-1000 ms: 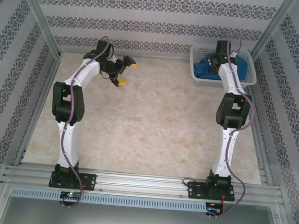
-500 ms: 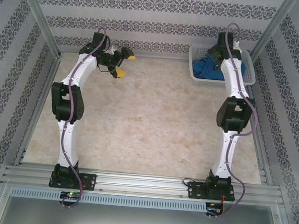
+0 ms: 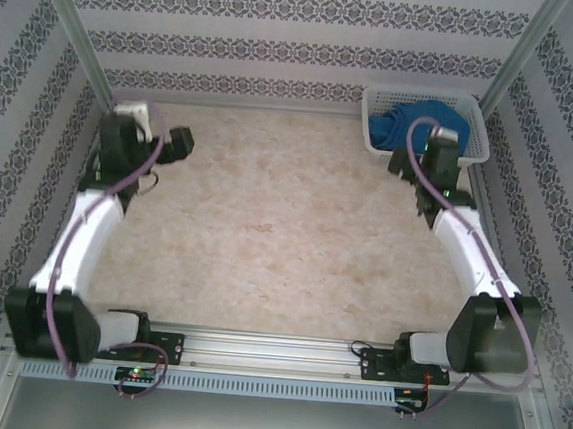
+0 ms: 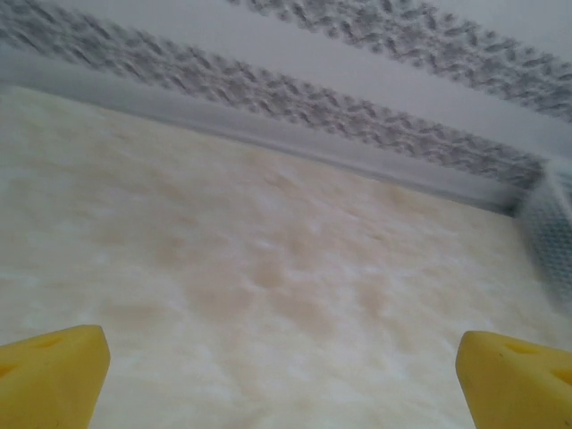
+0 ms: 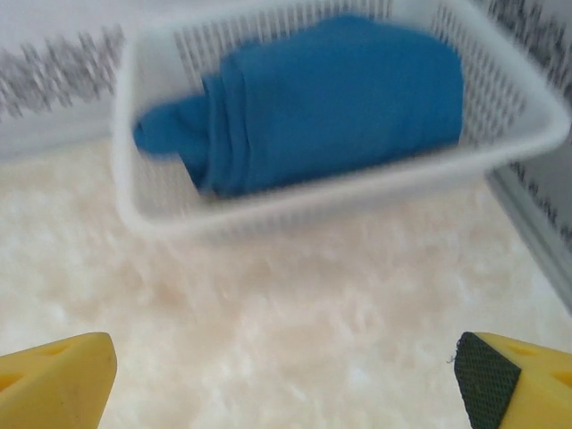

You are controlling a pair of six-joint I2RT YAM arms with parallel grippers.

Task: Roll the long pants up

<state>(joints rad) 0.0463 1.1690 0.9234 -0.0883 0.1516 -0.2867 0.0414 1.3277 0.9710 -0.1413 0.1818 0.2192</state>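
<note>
Right gripper (image 5: 286, 380) is released, its yellow fingertips (image 5: 54, 380) spread wide at the lower corners of the wrist view with bare table between them and nothing held. Straight ahead of it sits the white basket (image 5: 344, 192), and inside that basket lie the long pants (image 5: 331, 98), a deep-blue bundle bunched up above the rim, well apart from the fingers and a touch to the right of their centre line. The cloth looks folded over itself in layers at its left end, though the blur makes that hard to call. From the top camera, the pants (image 3: 415, 120) sit in the basket (image 3: 427, 94) just beyond the right arm's wrist, at the far right corner of the table (image 3: 276, 224). Over on the other side, the left gripper (image 4: 286, 380) is also let go, yellow fingers (image 4: 49, 371) wide apart over bare tabletop, clasping nothing. It faces the patterned wall (image 4: 295, 89), with a corner of the basket (image 4: 550, 223) far off to its right, so the pants lie well away from it, across the table.
</note>
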